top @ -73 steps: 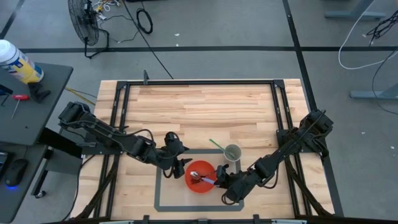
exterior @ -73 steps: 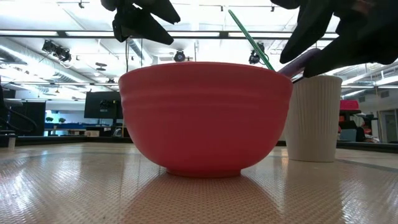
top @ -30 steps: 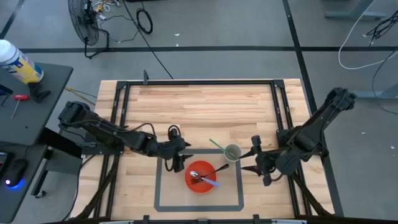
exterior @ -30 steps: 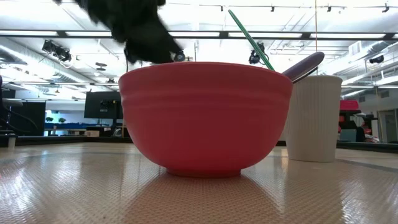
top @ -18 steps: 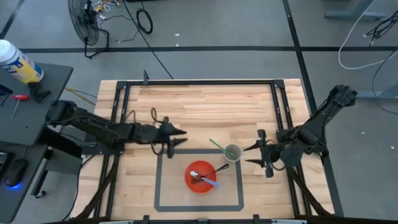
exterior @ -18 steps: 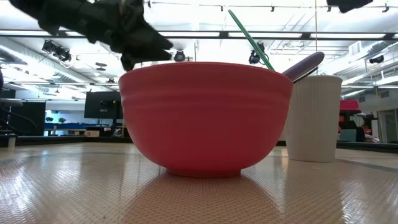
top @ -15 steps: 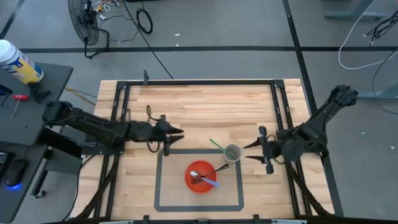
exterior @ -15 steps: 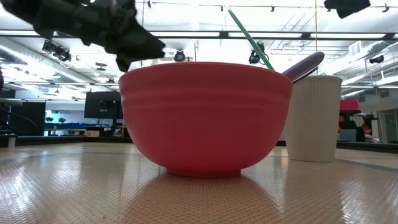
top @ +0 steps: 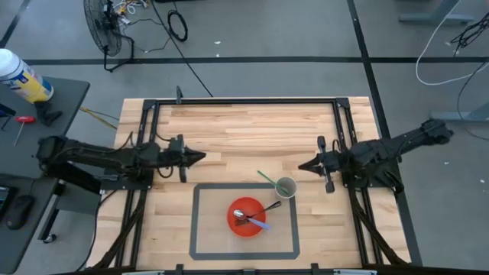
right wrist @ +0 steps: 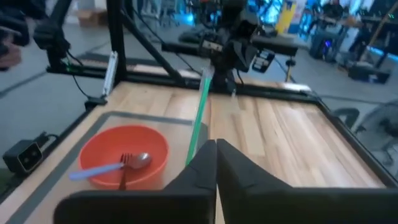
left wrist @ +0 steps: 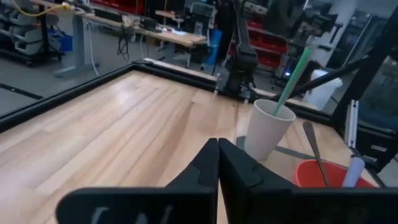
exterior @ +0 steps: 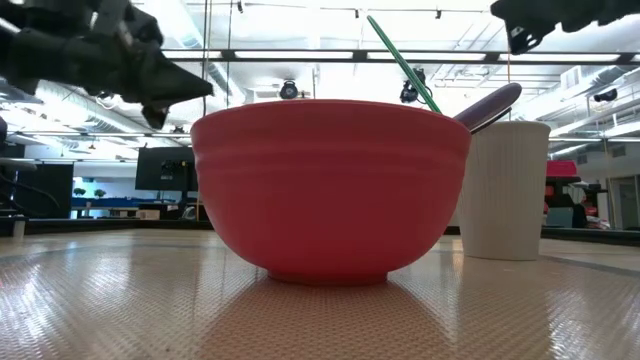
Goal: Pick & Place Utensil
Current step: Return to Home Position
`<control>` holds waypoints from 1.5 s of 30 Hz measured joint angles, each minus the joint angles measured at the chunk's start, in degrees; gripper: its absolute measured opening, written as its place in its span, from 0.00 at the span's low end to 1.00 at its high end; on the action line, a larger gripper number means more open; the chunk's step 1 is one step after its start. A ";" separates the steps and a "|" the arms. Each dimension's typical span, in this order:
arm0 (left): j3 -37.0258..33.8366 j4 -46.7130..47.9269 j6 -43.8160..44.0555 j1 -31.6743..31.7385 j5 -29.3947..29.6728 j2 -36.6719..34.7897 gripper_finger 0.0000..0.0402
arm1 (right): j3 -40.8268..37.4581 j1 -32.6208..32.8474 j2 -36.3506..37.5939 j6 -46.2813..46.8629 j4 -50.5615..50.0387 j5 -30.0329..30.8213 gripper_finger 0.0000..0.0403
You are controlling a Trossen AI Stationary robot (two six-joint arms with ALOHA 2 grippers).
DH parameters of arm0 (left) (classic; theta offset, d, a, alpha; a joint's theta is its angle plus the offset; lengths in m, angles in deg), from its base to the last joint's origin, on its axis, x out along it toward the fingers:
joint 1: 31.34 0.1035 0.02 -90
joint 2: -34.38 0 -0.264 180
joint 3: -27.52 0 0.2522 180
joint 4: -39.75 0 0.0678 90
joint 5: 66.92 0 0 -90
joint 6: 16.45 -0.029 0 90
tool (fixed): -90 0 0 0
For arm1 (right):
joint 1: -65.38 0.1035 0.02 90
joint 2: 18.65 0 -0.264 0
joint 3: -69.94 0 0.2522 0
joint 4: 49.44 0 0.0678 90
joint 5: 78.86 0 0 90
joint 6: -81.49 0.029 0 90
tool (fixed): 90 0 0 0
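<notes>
left end effector (top: 200,157) and right end effector (top: 300,166) are seen closed, empty. the orange bowl (top: 231,221) is set between them, toward the worktop's (top: 252,130) near edge.

This is a robotics lab in an open workshop hall. The butcher-block surface (top: 252,130) sits inside a black metal frame (top: 244,100) on a grey concrete floor (top: 306,38) marked with dark lines. At 11 o'clock off the surface a floor fan (top: 103,30) stands among loose black cables (top: 177,27). At 9 o'clock a dark side desk (top: 38,145) carries a white bottle (top: 21,79), a red-handled screwdriver (top: 23,120) and a computer mouse (top: 17,212). The level view shows an exposed ceiling with track lights (exterior: 290,90) and a monitor (exterior: 165,168). Workbenches (left wrist: 161,34) and red storage bins (left wrist: 273,45) fill the room behind.
</notes>
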State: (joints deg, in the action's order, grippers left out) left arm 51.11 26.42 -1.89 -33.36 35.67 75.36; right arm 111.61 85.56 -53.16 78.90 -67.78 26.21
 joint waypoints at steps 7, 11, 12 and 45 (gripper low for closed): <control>-2.83 7.48 -1.74 -0.11 0.35 -13.16 0.01 | -5.39 -4.57 5.47 -3.80 9.38 -6.45 0.01; -2.83 11.09 -3.10 -0.11 0.71 -19.21 0.02 | -9.29 -6.56 9.40 -2.88 12.02 -7.18 0.01; -2.83 11.92 -3.27 -0.11 0.14 -20.34 0.02 | -10.15 -7.07 10.62 -2.75 12.08 -7.20 0.01; -9.32 15.77 -9.14 -3.99 -5.20 -40.90 0.01 | -23.55 -8.49 34.52 5.38 3.36 -14.78 0.00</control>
State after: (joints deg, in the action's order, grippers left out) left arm 41.79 42.19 -11.03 -37.35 30.47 34.45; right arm 88.06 77.07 -18.64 84.27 -64.42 11.43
